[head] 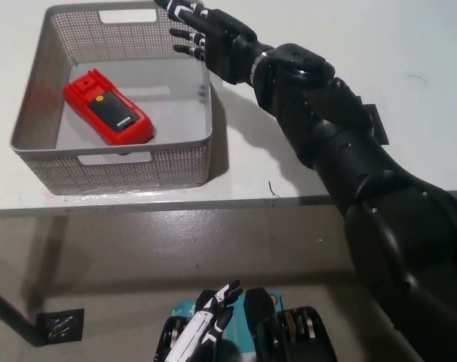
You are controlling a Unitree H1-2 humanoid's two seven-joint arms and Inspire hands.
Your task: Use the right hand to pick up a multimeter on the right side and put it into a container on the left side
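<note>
The right arm (341, 143) is glossy black, built of bulky rounded segments. The right hand (210, 34) is black too, its fingers marked with pale bands. The left hand (206, 320) is white, its fingers showing black sections.

No text, brand, number or sign can be read anywhere in the head view. The red multimeter (108, 108), lying in the grey mesh container (40, 75) at the upper left of the frame, carries a small yellow round mark near its upper end and a pale strip along the lower edge of its black face; both are too small and blurred to make out any letters or digits
</note>
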